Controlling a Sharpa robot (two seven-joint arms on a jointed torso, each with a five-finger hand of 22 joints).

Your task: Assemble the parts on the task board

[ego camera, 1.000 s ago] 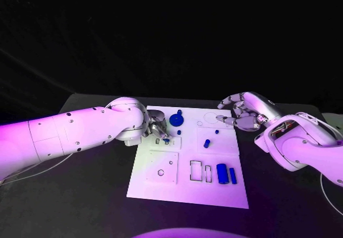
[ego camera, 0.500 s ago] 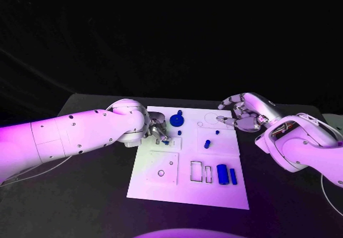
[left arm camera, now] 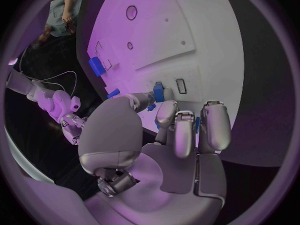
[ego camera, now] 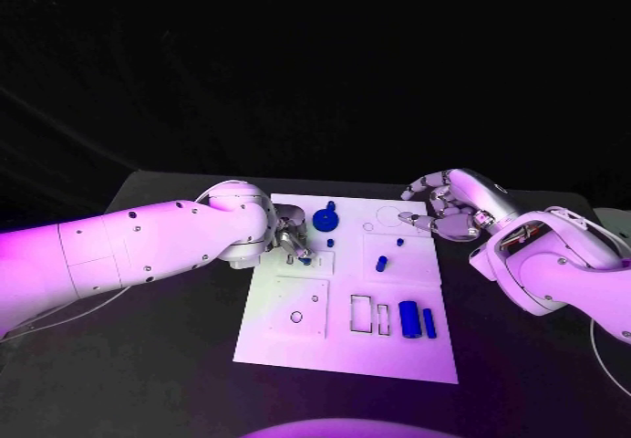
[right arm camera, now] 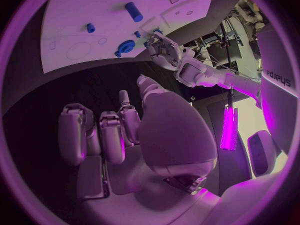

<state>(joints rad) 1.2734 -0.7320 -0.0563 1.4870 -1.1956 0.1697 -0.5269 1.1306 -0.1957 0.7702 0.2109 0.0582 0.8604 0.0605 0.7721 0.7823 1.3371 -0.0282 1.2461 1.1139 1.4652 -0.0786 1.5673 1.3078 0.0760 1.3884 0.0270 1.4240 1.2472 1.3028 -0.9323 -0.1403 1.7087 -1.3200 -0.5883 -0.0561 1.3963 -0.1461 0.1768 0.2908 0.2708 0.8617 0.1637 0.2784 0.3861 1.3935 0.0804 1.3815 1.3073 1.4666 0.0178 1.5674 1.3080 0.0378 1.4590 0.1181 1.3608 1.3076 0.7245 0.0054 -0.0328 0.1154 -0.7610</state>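
The white task board [ego camera: 345,342] lies mid-table. My left hand [ego camera: 289,239] hovers over its far-left part and pinches a small blue part [left arm camera: 158,92] between thumb and fingers, just above a rectangular slot [left arm camera: 180,85]. My right hand [ego camera: 443,212] hangs over the board's far right corner with its fingers curled in and nothing in them. A blue gear [ego camera: 325,219], two small blue studs [ego camera: 330,243] [ego camera: 398,243], a short peg [ego camera: 380,265] and two blue cylinders [ego camera: 409,319] [ego camera: 429,324] sit on the board.
Rectangular cut-outs [ego camera: 360,313] and a raised plate with a round hole [ego camera: 296,318] occupy the board's near half. Black table [ego camera: 158,365] surrounds the board on all sides.
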